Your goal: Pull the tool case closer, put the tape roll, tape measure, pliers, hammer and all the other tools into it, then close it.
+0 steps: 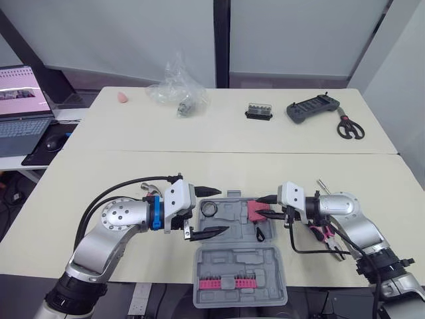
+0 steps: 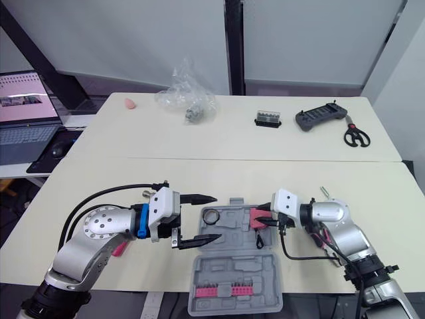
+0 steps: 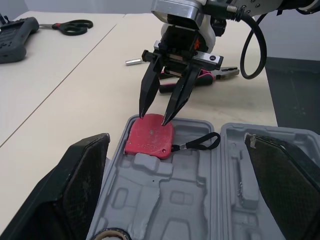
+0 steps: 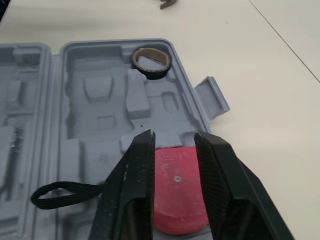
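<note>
Packing step: tape measure [image 1: 255, 211] lies in the right side of the open tool case [image 1: 239, 269]. Right hand [image 1: 263, 206] has fingers slightly apart, tips on it, so it's probably just placed. Left hand [image 1: 218, 211] is spread beside the tape roll [image 4: 151, 62], already in the case. Next: lift clear and reach right for the pliers [image 3: 212, 76] on the worktop [image 1: 199, 166]. Left wrist view makes the tip contact clear; head views leave it unsure.

The case [image 1: 229, 262] lies open at the near table's [image 1: 119, 169] front edge, with the tape roll [image 1: 210, 209] in its far-left corner, the tape measure [image 1: 255, 212] far right, and the pliers [image 1: 325, 234] just right of it. On the far table [image 1: 219, 136], left to right, are a bag [image 1: 178, 90], bit box [image 1: 259, 111], controller [image 1: 314, 107] and scissors [image 1: 349, 126]. A laptop [image 1: 20, 109] stands farther left.
</note>
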You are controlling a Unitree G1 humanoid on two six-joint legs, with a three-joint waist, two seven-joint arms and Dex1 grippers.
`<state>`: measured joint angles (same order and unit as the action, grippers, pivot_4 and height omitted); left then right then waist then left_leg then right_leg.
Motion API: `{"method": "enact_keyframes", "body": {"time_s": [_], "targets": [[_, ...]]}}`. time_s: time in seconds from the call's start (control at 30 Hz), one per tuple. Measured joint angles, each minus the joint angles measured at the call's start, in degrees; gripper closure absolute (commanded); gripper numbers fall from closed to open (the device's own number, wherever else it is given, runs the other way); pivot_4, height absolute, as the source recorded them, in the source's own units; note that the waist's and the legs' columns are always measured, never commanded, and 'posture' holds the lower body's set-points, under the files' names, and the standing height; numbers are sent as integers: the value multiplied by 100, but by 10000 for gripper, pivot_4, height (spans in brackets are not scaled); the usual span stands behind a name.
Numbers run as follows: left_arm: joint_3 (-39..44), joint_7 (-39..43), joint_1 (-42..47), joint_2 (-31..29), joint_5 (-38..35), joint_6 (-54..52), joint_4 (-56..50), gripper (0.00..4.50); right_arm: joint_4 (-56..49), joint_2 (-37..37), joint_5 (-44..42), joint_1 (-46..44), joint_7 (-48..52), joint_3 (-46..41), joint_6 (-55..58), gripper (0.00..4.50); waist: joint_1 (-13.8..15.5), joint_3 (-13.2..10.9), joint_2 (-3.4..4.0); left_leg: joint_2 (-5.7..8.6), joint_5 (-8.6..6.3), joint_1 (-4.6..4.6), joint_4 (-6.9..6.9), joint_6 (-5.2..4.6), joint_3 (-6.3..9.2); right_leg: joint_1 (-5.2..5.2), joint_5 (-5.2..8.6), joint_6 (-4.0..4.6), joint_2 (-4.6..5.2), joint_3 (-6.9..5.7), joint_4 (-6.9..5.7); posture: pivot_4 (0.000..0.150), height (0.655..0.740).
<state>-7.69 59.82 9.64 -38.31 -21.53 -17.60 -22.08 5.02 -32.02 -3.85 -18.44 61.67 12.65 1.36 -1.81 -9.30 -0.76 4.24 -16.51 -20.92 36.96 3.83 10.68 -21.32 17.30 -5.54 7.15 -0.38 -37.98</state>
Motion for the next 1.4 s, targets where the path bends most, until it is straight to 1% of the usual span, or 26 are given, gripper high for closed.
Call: {"method": "enact_keyframes", "body": {"time_s": [0.2, 0.37, 0.57, 0.7, 0.87, 0.93, 0.97, 1.03, 1.1, 1.17, 1.27, 1.33, 1.37, 1.4], "targets": [[-1, 70, 33, -30, 0, -84, 5, 0, 495, 221, 84, 0, -242, 42, -331, 34175, -3, 0, 0, 0, 0, 0, 0, 0, 0, 0, 0, 0, 0, 0, 0, 1500, 7400], [-25, 81, 145, -29, 7, -111, 18, 0, 1226, 438, 290, -84, -457, 130, -708, 34175, -13, 1, 1, 0, 0, 2, 0, 0, -1, 0, 0, 0, -1, 1, -1, 1500, 7400], [-87, 88, 107, -73, 24, -159, 20, 0, 2026, 602, 271, -275, -453, 196, -1139, 34175, -15, 16, -1, -2, 0, 20, 0, 0, 1, 19, 0, 1, -2, 0, -1, 1500, 7400], [-87, 85, 57, -124, 26, -183, 20, 0, 2236, 712, 208, -312, -462, 101, -1127, 34175, -11, 26, -5, -2, 0, 36, 0, -1, 4, 35, -3, 4, -5, 1, -2, 1500, 7400], [-72, 20, -105, -107, 46, -53, 111, 0, 2236, 715, 96, -317, -425, 22, -1105, 34175, -9, 25, -4, -2, 0, 44, -1, -1, 6, 41, -3, 4, -5, 1, 0, 1500, 7400], [14, -59, -231, -59, 45, 41, 258, 0, 2204, 725, 10, -310, -437, -58, -1053, 29332, -8, 24, -2, -1, 0, 40, -1, -1, 5, 36, -3, 4, -5, 3, -1, 1500, 7400], [84, -79, -298, -57, 39, 68, 332, 0, 2138, 726, -56, -291, -439, -117, -953, 28036, -9, 23, 0, -1, 0, 31, 0, 0, 5, 27, -3, 5, -4, 3, -2, 1500, 7400], [323, -148, -440, -69, -32, 48, 490, 0, 1780, 698, -316, -208, -430, -286, -578, 24490, -10, 16, 8, -1, 1, 9, 1, 0, 5, -1, -4, 6, -4, 6, -9, 1500, 7400], [716, -191, -522, -108, -236, -53, 652, 0, 1154, 536, -653, -119, -411, -507, -171, 20536, -8, 11, 13, -1, 1, 4, 0, 1, 7, -5, -4, 6, -4, 6, -9, 1500, 7400], [1304, -234, -600, -305, -498, -224, 784, 0, 426, 125, -1048, -75, -297, -828, 311, 16534, -5, 11, 14, 0, 0, 0, -1, 0, 9, -6, -4, 6, -3, 4, -2, 1500, 7400], [2154, -250, -761, -665, -798, -501, 1055, 0, -185, -502, -1551, -20, -144, -1367, 920, 9573, -2, 10, 14, 1, -1, 0, -6, -2, 8, -5, -4, 6, -2, 2, 4, 1500, 7400], [2748, -205, -877, -970, -969, -708, 1412, 0, -330, -913, -1815, 9, -44, -1738, 1288, 2260, -3, 8, 15, 0, -3, 0, -10, -5, 6, -6, -3, 6, -2, 1, 4, 1500, 7400], [3061, -173, -918, -1125, -1005, -754, 1670, 0, -348, -1111, -1902, 33, -31, -1942, 1418, 844, -5, 7, 16, 0, -11, 1, -11, -20, 5, -6, -3, 6, -2, 0, 4, 1500, 7400], [3321, -151, -936, -1260, -1011, -762, 1959, 0, -329, -1264, -1970, 53, -17, -2106, 1475, 844, -5, 7, 16, -1, -14, 1, -11, -24, 4, -6, -3, 6, -2, -1, 4, 1500, 7400]]}}
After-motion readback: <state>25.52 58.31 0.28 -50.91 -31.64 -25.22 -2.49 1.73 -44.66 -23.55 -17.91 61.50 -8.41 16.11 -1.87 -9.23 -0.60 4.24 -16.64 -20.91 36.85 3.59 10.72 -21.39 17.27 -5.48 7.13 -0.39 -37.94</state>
